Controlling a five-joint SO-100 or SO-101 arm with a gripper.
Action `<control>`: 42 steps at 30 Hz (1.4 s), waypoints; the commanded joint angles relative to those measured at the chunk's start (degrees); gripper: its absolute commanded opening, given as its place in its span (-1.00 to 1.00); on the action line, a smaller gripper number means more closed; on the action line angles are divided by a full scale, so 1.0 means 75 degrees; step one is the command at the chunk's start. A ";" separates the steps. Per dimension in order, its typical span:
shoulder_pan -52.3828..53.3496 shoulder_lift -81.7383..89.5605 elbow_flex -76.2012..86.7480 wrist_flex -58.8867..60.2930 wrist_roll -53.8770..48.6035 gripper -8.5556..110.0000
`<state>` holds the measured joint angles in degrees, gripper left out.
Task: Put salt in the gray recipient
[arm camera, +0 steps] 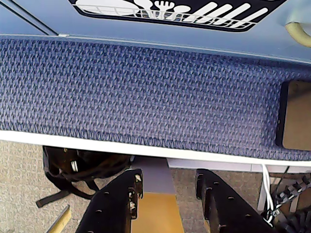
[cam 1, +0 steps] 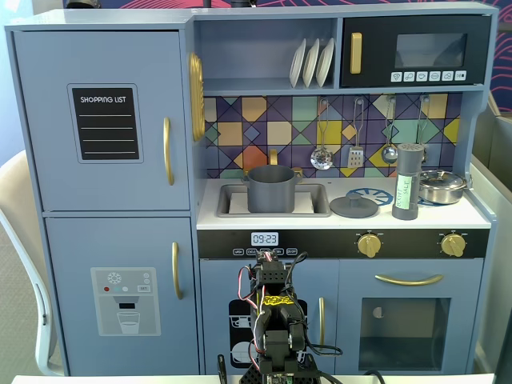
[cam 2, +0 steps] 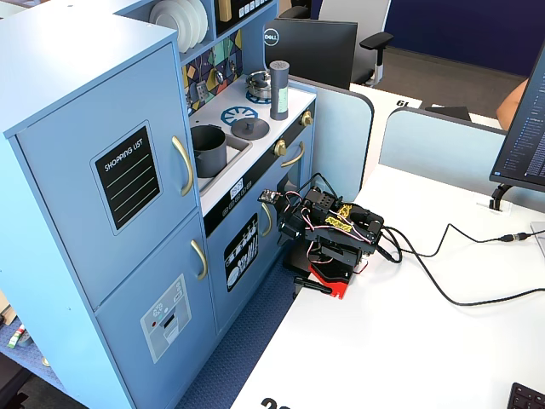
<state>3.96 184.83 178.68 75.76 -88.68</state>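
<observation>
- "SHOPPING LIST" heads the black chalkboard panel (cam 1: 106, 123) on the upper fridge door.
- "09:23" shows on the clock display (cam 1: 265, 238) below the worktop's front edge.
- "SALT" runs down the salt (cam 1: 406, 182) shaker's label, near the worktop's right end.
- "DELL" marks the monitor (cam 2: 308, 53) back.

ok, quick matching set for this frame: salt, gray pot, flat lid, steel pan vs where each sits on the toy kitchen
Things:
1. salt
2. gray pot
3. flat lid
4. steel pan

Places, as seen in a fixed view:
A. in the sink
B. far right of the counter
C. upright, just left of the pan
D. flat on the counter, between sink and shaker

Pairs: 1-C, 2-A, 3-D, 4-B
</observation>
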 commanded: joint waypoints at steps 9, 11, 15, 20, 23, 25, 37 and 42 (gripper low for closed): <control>-0.0059 -0.0047 -0.0012 0.0023 0.0141 -0.85; -0.0070 -0.0047 -0.0012 0.0023 0.0129 -0.85; -0.0188 -0.0047 -0.0012 -0.0059 0.0445 -0.85; 0.0012 -0.0352 -0.0434 -0.0645 0.0832 -0.86; 0.0082 -0.1113 -0.1406 -0.0820 0.0926 -0.86; 0.0305 -0.1547 -0.2133 -0.0879 0.0832 -0.86; 0.2391 -0.2602 -0.5941 0.0141 0.0633 -0.86; 0.4289 -0.2789 -0.6891 -0.0234 0.0187 -0.86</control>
<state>27.07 165.15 134.65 75.67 -85.52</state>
